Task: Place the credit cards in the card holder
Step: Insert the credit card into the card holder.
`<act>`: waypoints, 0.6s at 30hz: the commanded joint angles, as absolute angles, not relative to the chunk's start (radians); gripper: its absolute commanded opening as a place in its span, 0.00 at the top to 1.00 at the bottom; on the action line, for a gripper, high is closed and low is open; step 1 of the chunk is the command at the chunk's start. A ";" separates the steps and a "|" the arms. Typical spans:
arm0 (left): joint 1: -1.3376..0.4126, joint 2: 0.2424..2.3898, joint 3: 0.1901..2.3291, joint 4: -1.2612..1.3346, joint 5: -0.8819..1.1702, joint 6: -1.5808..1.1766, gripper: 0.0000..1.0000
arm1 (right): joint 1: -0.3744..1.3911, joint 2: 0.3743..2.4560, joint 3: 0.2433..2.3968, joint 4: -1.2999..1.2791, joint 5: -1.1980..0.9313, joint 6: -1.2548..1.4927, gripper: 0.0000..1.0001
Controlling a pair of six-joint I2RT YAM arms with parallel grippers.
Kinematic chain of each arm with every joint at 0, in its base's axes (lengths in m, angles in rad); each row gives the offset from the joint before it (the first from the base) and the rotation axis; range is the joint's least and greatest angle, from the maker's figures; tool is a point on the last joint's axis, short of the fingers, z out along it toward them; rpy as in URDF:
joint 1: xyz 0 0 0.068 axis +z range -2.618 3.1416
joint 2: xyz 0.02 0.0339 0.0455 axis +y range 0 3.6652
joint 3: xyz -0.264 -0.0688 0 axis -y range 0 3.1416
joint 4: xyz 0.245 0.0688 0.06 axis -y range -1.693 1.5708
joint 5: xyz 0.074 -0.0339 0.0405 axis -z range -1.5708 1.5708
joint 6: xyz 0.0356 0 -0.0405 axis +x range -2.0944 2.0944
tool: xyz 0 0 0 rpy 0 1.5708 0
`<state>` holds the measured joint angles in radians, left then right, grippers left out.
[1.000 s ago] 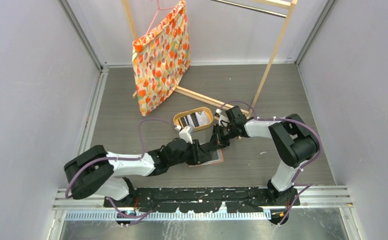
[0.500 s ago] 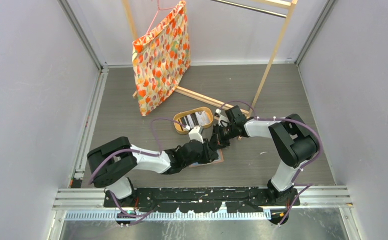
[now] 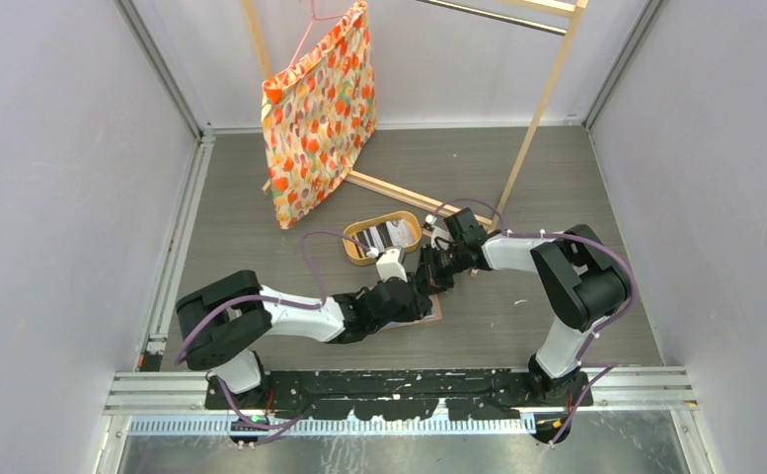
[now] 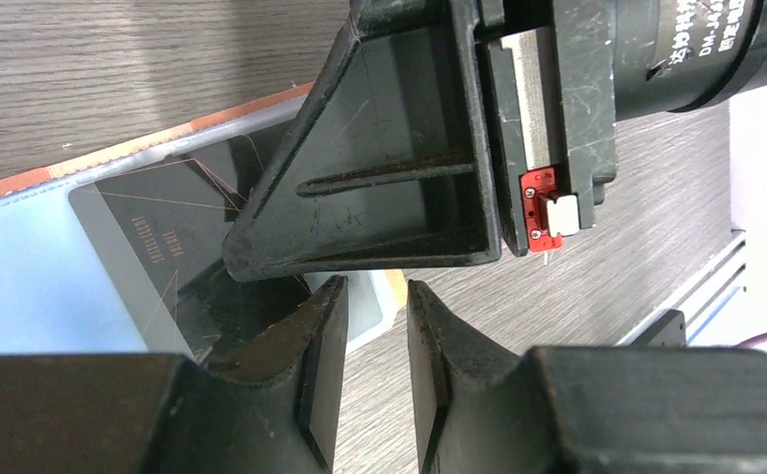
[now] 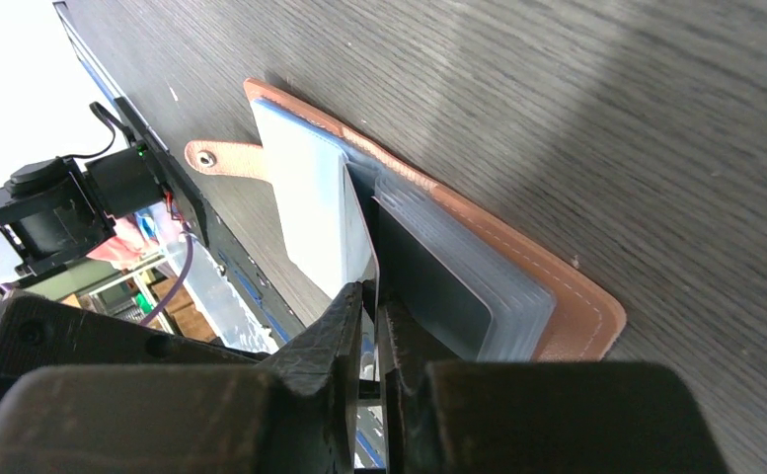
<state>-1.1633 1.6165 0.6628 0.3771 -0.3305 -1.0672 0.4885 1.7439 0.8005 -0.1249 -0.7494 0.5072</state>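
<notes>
My right gripper (image 5: 369, 296) is pinched shut on a pale credit card (image 5: 315, 207), tilted on edge so it can slide into a sleeve; whether card or sleeve leaf, I can't be sure; its long side runs with the card holder (image 5: 557, 296), which lies open on the table, snap tab toward the near rail; my left gripper (image 4: 374, 336), fingers slightly apart and empty, sits at the holder's edge, I judge to steady it

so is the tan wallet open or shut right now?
Open: the salmon-tan leather card holder lies spread flat on the table, light-blue pocket and clear sleeves exposed, snap tab unfastened.
</notes>
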 commanded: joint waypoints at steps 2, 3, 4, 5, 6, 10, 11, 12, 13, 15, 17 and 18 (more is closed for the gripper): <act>-1.204 1.617 0.726 0.224 -0.470 -1.082 0.70 | 0.495 1.758 0.821 -0.150 -0.681 0.471 0.82; -1.209 1.614 0.730 0.199 -0.489 -1.087 0.70 | 0.495 1.757 0.822 -0.152 -0.680 0.471 0.81; -1.214 1.612 0.734 0.178 -0.503 -1.091 0.70 | 0.495 1.758 0.822 -0.150 -0.680 0.470 0.81; -1.216 1.612 0.735 0.162 -0.516 -1.098 0.71 | 0.495 1.758 0.823 -0.152 -0.681 0.471 0.80; -1.217 1.611 0.735 0.152 -0.523 -1.103 0.71 | 0.495 1.758 0.823 -0.154 -0.682 0.469 0.79; -1.217 1.613 0.728 0.138 -0.534 -1.120 0.71 | 0.494 1.753 0.828 -0.161 -0.681 0.459 0.76; -1.217 1.613 0.726 0.137 -0.536 -1.122 0.71 | 0.494 1.750 0.828 -0.165 -0.680 0.454 0.75; -1.217 1.611 0.724 0.137 -0.537 -1.123 0.71 | 0.495 1.747 0.832 -0.168 -0.679 0.448 0.75; -1.217 1.609 0.724 0.137 -0.538 -1.122 0.71 | 0.495 1.744 0.835 -0.177 -0.677 0.439 0.73; -1.217 1.605 0.724 0.138 -0.538 -1.118 0.71 | 0.494 1.739 0.844 -0.198 -0.672 0.420 0.71; -1.218 1.601 0.725 0.143 -0.535 -1.109 0.71 | 0.495 1.730 0.863 -0.230 -0.661 0.391 0.68; -1.217 1.599 0.726 0.145 -0.533 -1.106 0.71 | 0.495 1.726 0.873 -0.251 -0.655 0.374 0.66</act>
